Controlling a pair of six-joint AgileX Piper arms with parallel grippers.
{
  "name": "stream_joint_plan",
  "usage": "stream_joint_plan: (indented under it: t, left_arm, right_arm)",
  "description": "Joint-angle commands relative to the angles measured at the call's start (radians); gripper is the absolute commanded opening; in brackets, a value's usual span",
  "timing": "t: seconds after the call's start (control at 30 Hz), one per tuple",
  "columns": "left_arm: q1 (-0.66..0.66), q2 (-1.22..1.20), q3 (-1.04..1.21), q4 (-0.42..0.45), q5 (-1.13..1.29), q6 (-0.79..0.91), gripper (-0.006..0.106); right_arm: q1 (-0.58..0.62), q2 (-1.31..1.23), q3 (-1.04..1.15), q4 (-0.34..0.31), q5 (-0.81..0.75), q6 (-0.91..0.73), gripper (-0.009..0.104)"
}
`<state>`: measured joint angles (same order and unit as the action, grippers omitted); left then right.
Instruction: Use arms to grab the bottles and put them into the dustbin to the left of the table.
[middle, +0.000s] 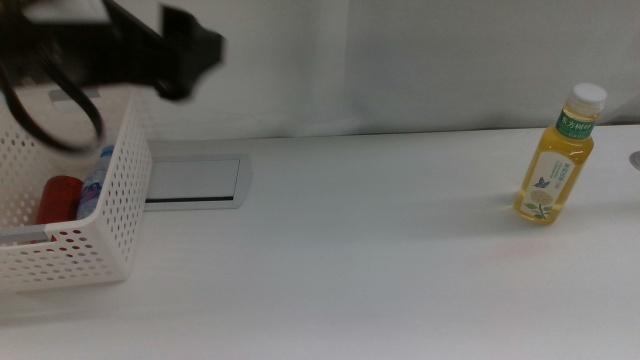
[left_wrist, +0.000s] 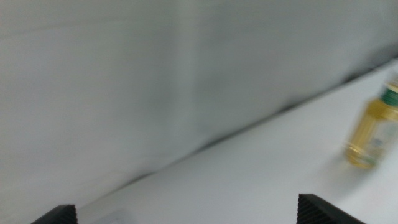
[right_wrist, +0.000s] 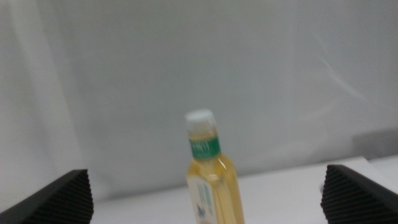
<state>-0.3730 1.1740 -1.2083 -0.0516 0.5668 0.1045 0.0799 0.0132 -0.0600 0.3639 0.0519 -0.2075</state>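
The right claw (right_wrist: 205, 199) stands wide open and holds nothing, its two dark jaws far apart with the yellow tea bottle (right_wrist: 210, 174) centred between them but farther off, not yet inside the gap. That bottle (middle: 556, 160) stands upright near the right end of the white surface (middle: 380, 250), white cap on, well apart from everything else.

To do this step well, I judge the right claw should keep the bottle centred, go in level at the label or just below the shoulder, and close only once the body sits fully between the jaws; a grip near the cap could tip it.

The left claw (left_wrist: 186, 214) is also spread wide and empty. In the middle view it hangs above the white dustbin (middle: 110, 215) at the surface's left end. Inside the dustbin lie the red can (middle: 60, 198) and the clear water bottle (middle: 97, 180), so the tea bottle looks to be the last one left.
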Motion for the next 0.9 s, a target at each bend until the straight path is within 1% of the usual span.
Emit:
stream_joint_plan:
  t: [0.0, 0.07, 0.13, 0.2, 0.27, 0.43, 0.5, 0.53, 0.73, 0.8, 0.87]
  left_arm:
    - [-0.069, -0.027, 0.056, -0.006, -0.043, 0.013, 0.091]
    - [-0.11, -0.045, 0.102, -0.006, -0.062, 0.017, 0.091]
    - [-0.14, -0.061, 0.142, -0.006, -0.079, 0.017, 0.091]
    - [-0.162, -0.071, 0.179, -0.006, -0.089, 0.017, 0.091]
    - [-0.176, -0.08, 0.214, -0.006, -0.097, 0.015, 0.091]
    - [-0.178, -0.082, 0.254, -0.008, -0.108, 0.008, 0.091]
    - [-0.178, -0.082, 0.256, -0.01, -0.116, 0.008, 0.091]
    - [-0.178, -0.082, 0.256, -0.01, -0.12, 0.008, 0.091]
    - [-0.178, -0.082, 0.256, -0.01, -0.12, 0.008, 0.091]
    - [-0.178, -0.082, 0.256, -0.01, -0.12, 0.008, 0.091]
    - [-0.178, -0.082, 0.256, -0.01, -0.12, 0.008, 0.091]
  right_arm:
    - [-0.007, -0.002, -0.071, -0.008, 0.056, -0.011, 0.103]
    - [-0.007, 0.01, -0.149, -0.037, 0.166, -0.028, 0.103]
    - [-0.007, 0.043, -0.246, -0.082, 0.282, -0.03, 0.103]
    - [-0.007, 0.096, -0.346, -0.099, 0.375, -0.027, 0.103]
    - [-0.007, 0.165, -0.429, -0.11, 0.445, -0.027, 0.103]
    - [-0.007, 0.392, -0.634, -0.11, 0.573, -0.025, 0.103]
    - [-0.007, 0.474, -0.702, -0.105, 0.66, -0.025, 0.103]
    - [-0.007, 0.548, -0.759, -0.117, 0.701, -0.064, 0.103]
    - [-0.007, 0.741, -0.772, -0.177, 0.637, -0.053, 0.103]
    - [-0.007, 0.794, -0.746, -0.189, 0.582, -0.053, 0.103]
    - [-0.007, 0.828, -0.694, -0.182, 0.484, -0.051, 0.103]
